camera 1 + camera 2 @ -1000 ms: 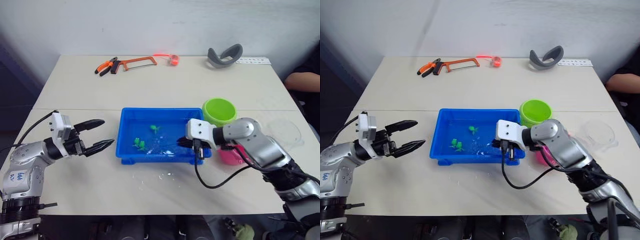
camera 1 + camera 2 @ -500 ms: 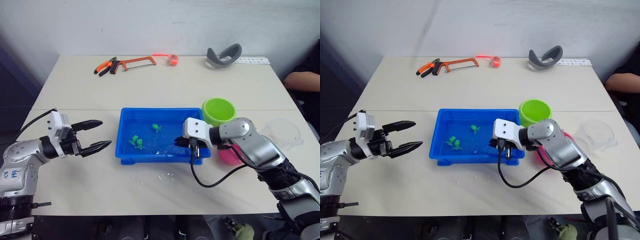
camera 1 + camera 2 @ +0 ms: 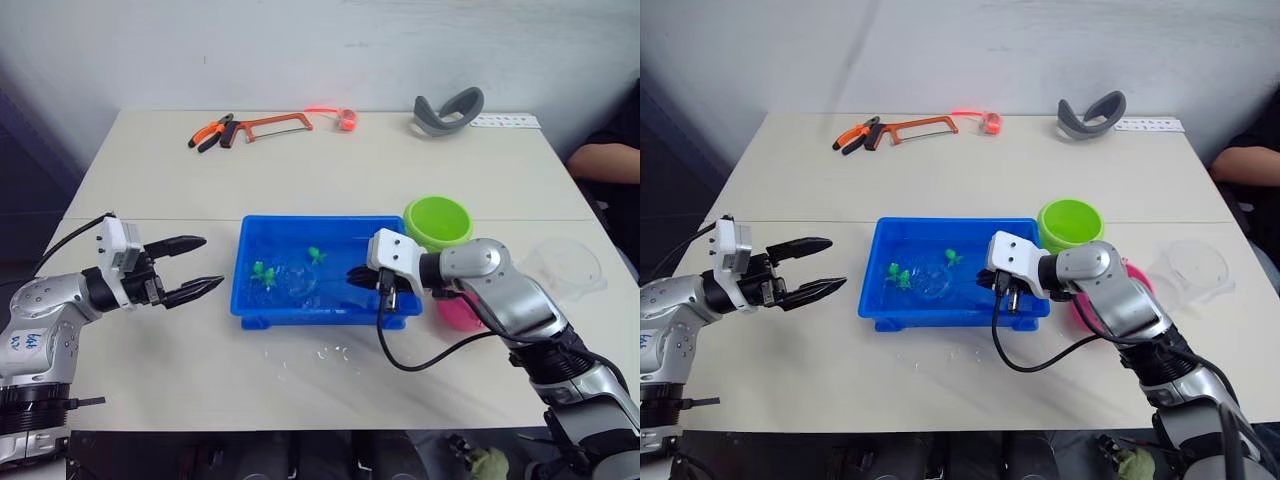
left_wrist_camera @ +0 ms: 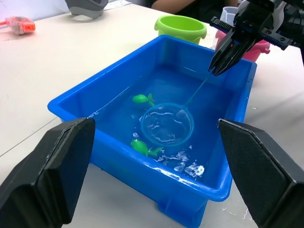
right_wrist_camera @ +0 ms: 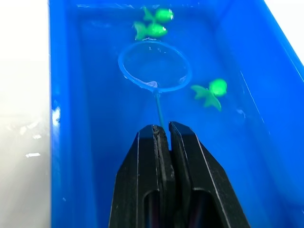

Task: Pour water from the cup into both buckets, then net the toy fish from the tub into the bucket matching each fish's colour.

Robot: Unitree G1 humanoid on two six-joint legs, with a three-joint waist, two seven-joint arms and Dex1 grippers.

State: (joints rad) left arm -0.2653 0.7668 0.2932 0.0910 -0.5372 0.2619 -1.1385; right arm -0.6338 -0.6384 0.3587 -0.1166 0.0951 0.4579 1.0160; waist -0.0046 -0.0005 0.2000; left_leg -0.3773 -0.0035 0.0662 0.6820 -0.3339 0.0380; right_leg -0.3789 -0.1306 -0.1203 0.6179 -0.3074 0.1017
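Observation:
The blue tub point(image 3: 320, 312) holds water and three green toy fish. Two fish point(image 5: 153, 29) float close together at the tub's left end, just beyond the net's hoop point(image 5: 154, 66). A third fish point(image 5: 211, 90) floats beside the hoop. My right gripper point(image 3: 362, 278) is shut on the net's thin handle over the tub's right end, with the hoop lying in the water. My left gripper point(image 3: 200, 264) stands open, left of the tub, holding nothing. The green bucket point(image 3: 438, 222) and the pink bucket point(image 3: 458, 312) stand right of the tub. The clear cup point(image 3: 567, 262) lies further right.
Pliers point(image 3: 212, 132), a hacksaw point(image 3: 272, 124), a small orange item point(image 3: 347, 119) and a grey curved band point(image 3: 448, 110) lie along the far edge. A person's arm point(image 3: 605, 160) rests at the right edge. Water drops point(image 3: 320, 352) spot the table in front of the tub.
The net's hoop has swept left through the water towards the tub's left end. The pair of green fish has drifted left ahead of it. My left gripper has barely moved.

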